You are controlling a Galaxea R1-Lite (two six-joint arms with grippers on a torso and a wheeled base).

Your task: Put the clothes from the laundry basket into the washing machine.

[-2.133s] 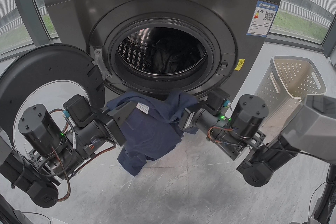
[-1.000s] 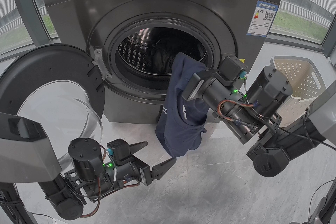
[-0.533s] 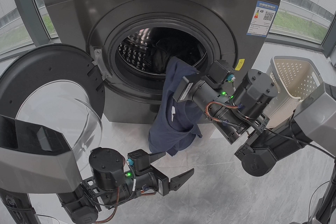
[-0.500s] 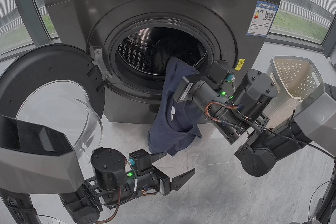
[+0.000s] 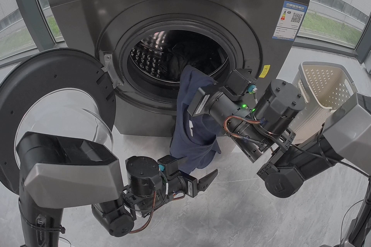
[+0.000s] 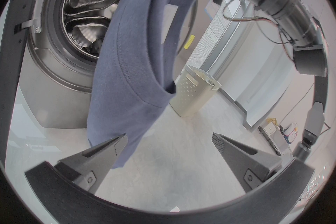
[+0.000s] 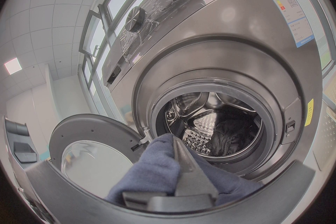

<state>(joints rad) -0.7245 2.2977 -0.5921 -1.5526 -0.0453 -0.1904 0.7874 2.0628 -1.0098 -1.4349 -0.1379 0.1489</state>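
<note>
Shirt (image 5: 193, 132), soft navy knit, pinched in right tool (image 5: 192, 104), perforated steel drum (image 5: 148, 56)

Black cylindrical motors (image 5: 280, 99), grey angular shells (image 5: 73, 178), copper cables (image 5: 232, 122) and a black-fingered left gripper (image 5: 200, 166).

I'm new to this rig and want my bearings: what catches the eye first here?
A navy shirt dangles from the shut right pincer, in front of the open mouth of the washing machine. The left pincer gapes open low by the shirt's hem, and a cream laundry basket stands right of the machine.
</note>
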